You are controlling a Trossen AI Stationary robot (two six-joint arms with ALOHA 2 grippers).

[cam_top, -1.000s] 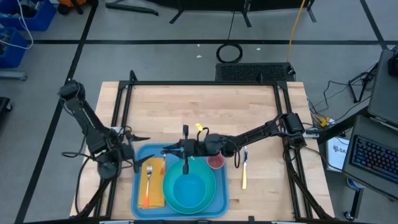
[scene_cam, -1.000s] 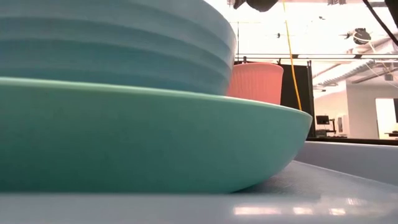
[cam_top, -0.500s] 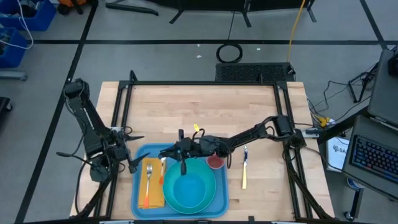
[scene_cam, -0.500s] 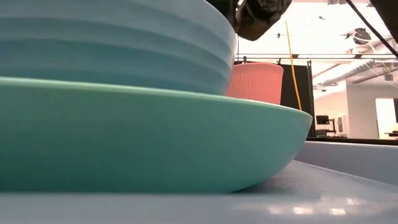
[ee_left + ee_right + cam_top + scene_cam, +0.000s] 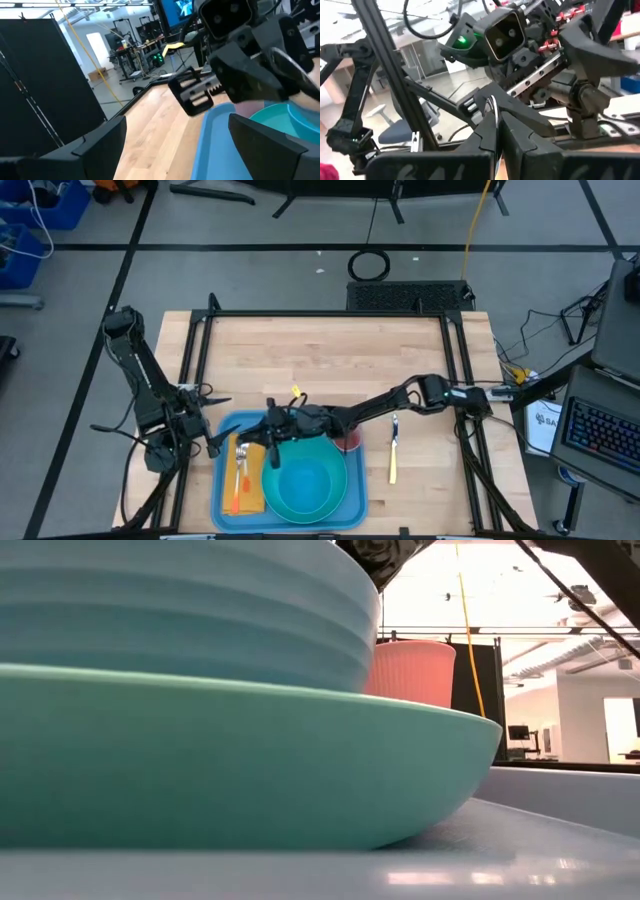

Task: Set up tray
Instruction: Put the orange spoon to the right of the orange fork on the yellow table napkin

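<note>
Setup looked mostly done at this point. The tray [image 5: 352,502] sat at the near edge of the worktop [image 5: 330,360], already loaded with the turquoise plate [image 5: 338,502] and a bowl [image 5: 305,482] on it, an orange napkin [image 5: 250,485] with a fork [image 5: 240,465] on top, and a small pink cup [image 5: 347,441] at the far right corner. A yellow-handled utensil [image 5: 392,455] lay on the wood just right of the tray, so I'd guess that one was left to go.

The right end effector [image 5: 270,442] hung over the tray's far left part, by the napkin, fingers pressed together on a thin metal utensil [image 5: 495,120]. The left end effector [image 5: 212,442], fingers spread and empty, waited just off the tray's left rim.
</note>
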